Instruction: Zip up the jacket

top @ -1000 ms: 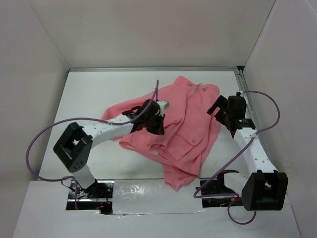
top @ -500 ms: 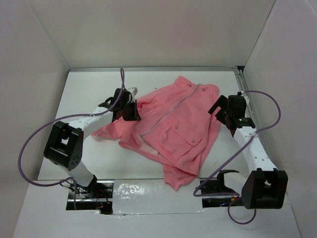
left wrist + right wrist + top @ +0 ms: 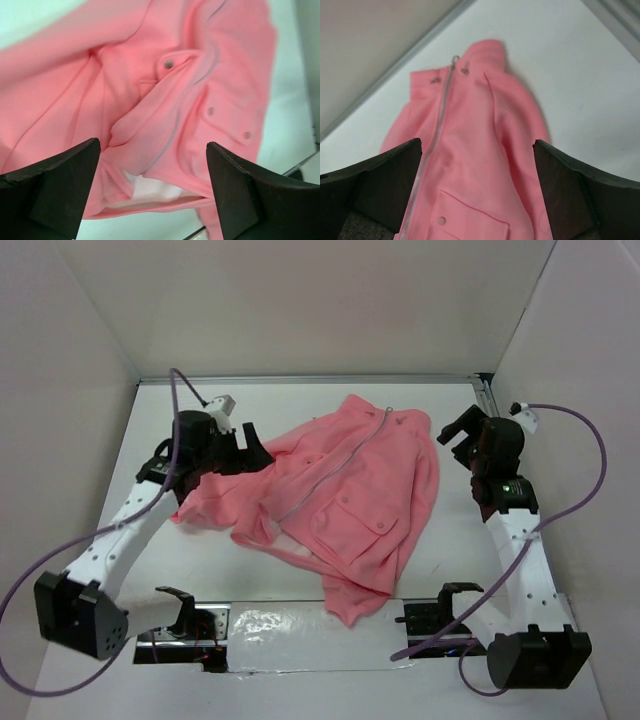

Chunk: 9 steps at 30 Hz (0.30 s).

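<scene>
Below open left fingers (image 3: 57,182), jacket (image 3: 350,500) lies spread; right fingers (image 3: 375,182) open, beside it, not touching.

You have nothing to read here: no text, label, brand, number or sign is legible in any of the three views. The snaps (image 3: 169,64) on the jacket (image 3: 350,490) look plain at this sharpness. The small green light (image 3: 508,483) on the right arm (image 3: 522,540) carries no characters you can make out.
</scene>
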Motion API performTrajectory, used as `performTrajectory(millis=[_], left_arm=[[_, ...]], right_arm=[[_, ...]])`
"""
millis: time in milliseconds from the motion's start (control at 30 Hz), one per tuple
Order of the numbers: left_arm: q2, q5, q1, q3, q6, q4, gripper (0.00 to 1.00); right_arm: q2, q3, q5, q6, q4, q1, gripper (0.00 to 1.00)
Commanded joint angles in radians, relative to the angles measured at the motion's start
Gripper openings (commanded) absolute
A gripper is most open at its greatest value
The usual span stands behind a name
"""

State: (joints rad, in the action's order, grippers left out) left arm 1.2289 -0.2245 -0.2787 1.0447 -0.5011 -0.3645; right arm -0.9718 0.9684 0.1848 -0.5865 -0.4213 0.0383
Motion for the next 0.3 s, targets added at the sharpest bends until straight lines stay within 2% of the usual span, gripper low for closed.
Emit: performTrajectory(millis=[0, 267], left_arm=[[-0.107, -0.026, 0.009, 0.034, -0.013, -0.051, 0.99], [-0.258, -0.016, -0.034, -0.003, -0.050, -0.074, 0.99]], right_arm=[[0.065, 0.056, 0.031, 0.010, -0.033, 0.005, 1.00], [0.110, 0.030, 0.024, 0.025, -0.066, 0.005, 1.00]])
